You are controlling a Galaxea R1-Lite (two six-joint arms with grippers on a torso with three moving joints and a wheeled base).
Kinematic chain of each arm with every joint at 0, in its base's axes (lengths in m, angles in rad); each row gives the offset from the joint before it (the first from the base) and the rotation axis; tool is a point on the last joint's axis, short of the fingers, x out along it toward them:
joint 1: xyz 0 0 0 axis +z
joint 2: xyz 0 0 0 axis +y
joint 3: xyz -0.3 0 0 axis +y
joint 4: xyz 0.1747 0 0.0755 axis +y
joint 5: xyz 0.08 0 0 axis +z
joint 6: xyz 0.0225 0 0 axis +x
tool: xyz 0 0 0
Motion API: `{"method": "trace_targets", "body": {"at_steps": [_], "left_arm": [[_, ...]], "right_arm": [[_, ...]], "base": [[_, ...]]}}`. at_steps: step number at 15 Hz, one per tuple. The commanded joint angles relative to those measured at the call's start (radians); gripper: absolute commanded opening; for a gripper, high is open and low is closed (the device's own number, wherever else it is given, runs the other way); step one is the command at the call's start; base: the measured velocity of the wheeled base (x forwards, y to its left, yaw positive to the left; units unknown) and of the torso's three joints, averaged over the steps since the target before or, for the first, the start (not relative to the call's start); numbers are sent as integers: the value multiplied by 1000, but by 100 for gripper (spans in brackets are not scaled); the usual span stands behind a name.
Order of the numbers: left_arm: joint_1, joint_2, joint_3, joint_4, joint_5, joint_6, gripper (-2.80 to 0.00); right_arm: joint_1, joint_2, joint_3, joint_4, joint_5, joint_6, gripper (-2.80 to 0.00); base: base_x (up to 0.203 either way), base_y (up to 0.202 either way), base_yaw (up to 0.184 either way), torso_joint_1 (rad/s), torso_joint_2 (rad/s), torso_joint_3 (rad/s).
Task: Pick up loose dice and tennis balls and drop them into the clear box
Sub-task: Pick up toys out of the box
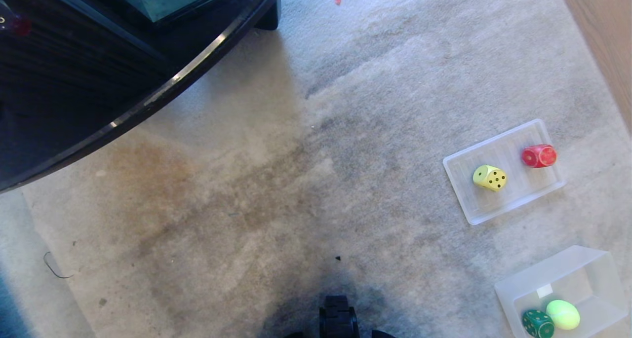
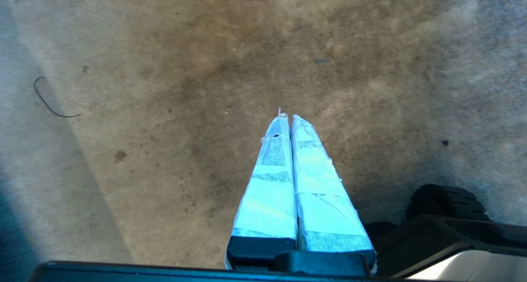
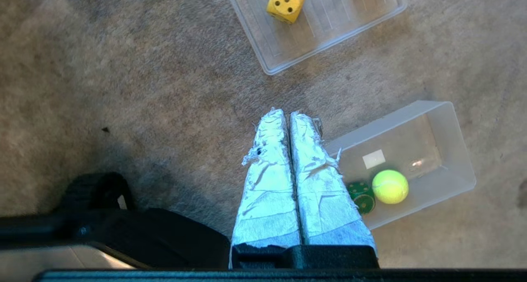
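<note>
Head view shows green die (image 1: 538, 323) and tennis ball (image 1: 563, 314) in the clear box (image 1: 582, 269); right gripper (image 3: 287, 114) pressed together, empty, seemingly above carpet (image 3: 144, 68).

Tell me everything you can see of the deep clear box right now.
The clear box is a deep rectangular tub of frosted, see-through plastic with rounded corners, standing upright and open-topped on the grey carpet, at the lower right of the head view. A small white sticker lies on its bottom. Inside, side by side near one end, rest a green die and a tennis ball. Nothing grips it; the shallow tray lies apart, farther off.
</note>
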Motion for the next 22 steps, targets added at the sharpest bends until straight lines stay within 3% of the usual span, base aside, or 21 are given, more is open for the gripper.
{"method": "trace_targets", "body": {"at_steps": [1, 6, 9, 10, 14, 22], "left_arm": [[0, 0, 0, 0, 1, -1, -280], [0, 0, 0, 0, -1, -1, -280], [0, 0, 0, 0, 1, -3, -280], [0, 0, 0, 0, 1, -2, -280], [0, 0, 0, 0, 1, -1, -280], [0, 0, 0, 0, 1, -1, -280]], "right_arm": [[-9, 423, -91, -90, -22, 34, -280], [-14, 1149, -226, -553, -155, 194, -280], [-19, 1459, -346, -769, -210, 316, -280], [-25, 1529, -388, -814, -222, 362, 0], [-34, 1671, -509, -873, -236, 504, 0], [-25, 1632, -515, -874, -168, 525, 0]], "base": [[0, 0, 0, 0, 0, 0], [0, 0, 0, 0, 0, 0], [0, 0, 0, 0, 0, 0], [0, 0, 0, 0, 0, 0], [0, 0, 0, 0, 0, 0], [0, 0, 0, 0, 0, 0]]}}
